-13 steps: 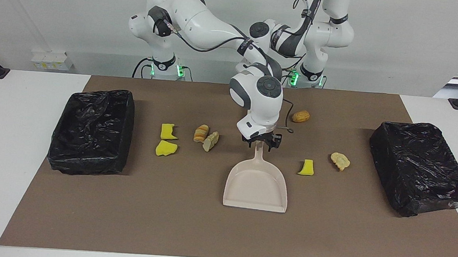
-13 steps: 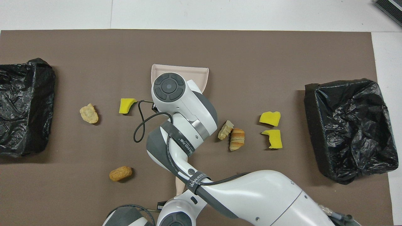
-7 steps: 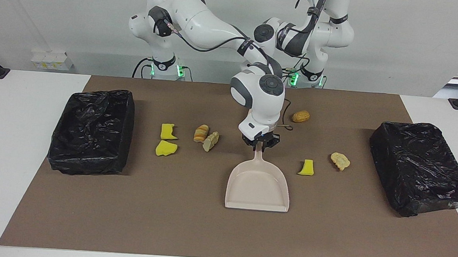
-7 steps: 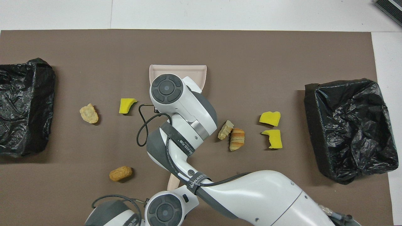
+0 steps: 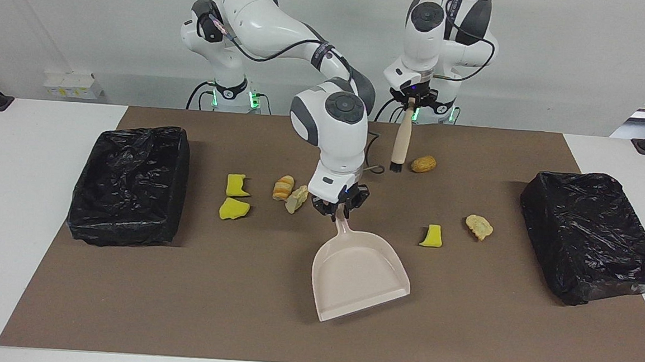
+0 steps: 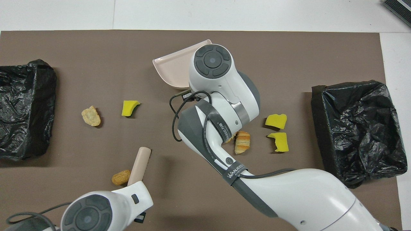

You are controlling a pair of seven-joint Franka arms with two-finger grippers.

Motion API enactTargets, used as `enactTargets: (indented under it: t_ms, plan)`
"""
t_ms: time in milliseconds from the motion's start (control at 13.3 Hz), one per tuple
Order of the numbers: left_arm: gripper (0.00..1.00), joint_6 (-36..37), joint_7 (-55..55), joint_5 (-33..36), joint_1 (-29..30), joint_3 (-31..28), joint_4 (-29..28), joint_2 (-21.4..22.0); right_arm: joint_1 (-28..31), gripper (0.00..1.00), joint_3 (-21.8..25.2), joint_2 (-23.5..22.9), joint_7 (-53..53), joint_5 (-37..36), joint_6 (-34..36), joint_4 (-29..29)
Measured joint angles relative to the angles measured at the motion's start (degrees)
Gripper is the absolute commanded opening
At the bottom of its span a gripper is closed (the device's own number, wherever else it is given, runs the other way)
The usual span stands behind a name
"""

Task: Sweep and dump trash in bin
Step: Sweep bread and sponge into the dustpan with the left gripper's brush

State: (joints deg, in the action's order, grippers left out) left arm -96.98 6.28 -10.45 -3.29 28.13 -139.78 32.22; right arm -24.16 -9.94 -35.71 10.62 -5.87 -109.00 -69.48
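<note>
Right gripper (image 5: 338, 210) clamped on dustpan (image 5: 358, 275) handle, left gripper (image 5: 411, 99) clamped on brush (image 5: 400, 142); bread lump (image 5: 423, 163) just beside bristles, so lay pan lip flat before sweeping.

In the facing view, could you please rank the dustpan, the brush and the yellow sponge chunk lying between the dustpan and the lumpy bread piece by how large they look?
1. The dustpan, held by the right gripper.
2. The brush, hanging from the left gripper. It is farther from the camera, so it may look smaller than it really is.
3. The yellow sponge chunk, clearly smallest.
</note>
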Motion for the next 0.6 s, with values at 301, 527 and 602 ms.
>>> enactTargets:
  t_ms: [301, 527, 602]
  plan:
    - [0.00, -12.7, -1.7, 3.0, 9.8, -5.8, -0.9, -5.1, 3.1, 0.00, 0.0, 3.2, -22.5, 0.0, 5.4, -3.1]
    - [0.00, -17.6, -4.0, 12.1, 9.7, -15.5, 1.2, -13.0, 2.7, 0.00, -0.3, 5.6, -33.8, -0.1, 8.1, -6.2]
    - [0.01, -18.4, -4.2, 13.9, 9.7, -17.6, 2.6, -15.9, 2.0, 0.00, -0.4, 6.6, -35.9, -0.5, 8.1, -7.9]
